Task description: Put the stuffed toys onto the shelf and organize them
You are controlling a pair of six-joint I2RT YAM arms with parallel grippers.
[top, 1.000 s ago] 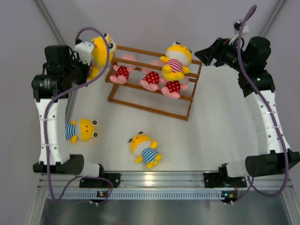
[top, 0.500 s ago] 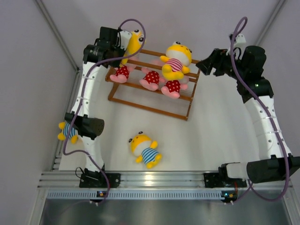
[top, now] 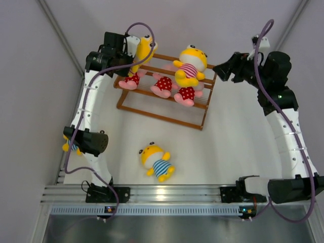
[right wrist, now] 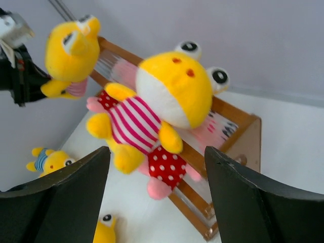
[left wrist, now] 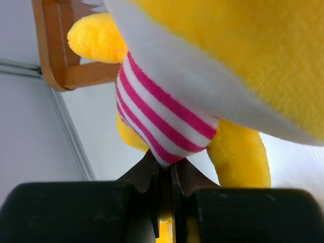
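My left gripper is shut on a yellow toy in a pink-striped shirt and holds it over the far left end of the brown wooden shelf. In the left wrist view the jaws pinch the shirt's hem. A second yellow pink-striped toy sits on the top tier. Three pink red-dotted toys lie on the tier below. My right gripper is open and empty beside the shelf's right end; in its own view it faces the seated toy.
A yellow blue-striped toy lies on the white table in front of the shelf. Another blue-striped toy lies at the left edge, partly behind my left arm's elbow. Grey walls stand close on both sides.
My left arm swung from the left side up and right, carrying the yellow toy to the shelf's far left end. The right gripper shifted only slightly.
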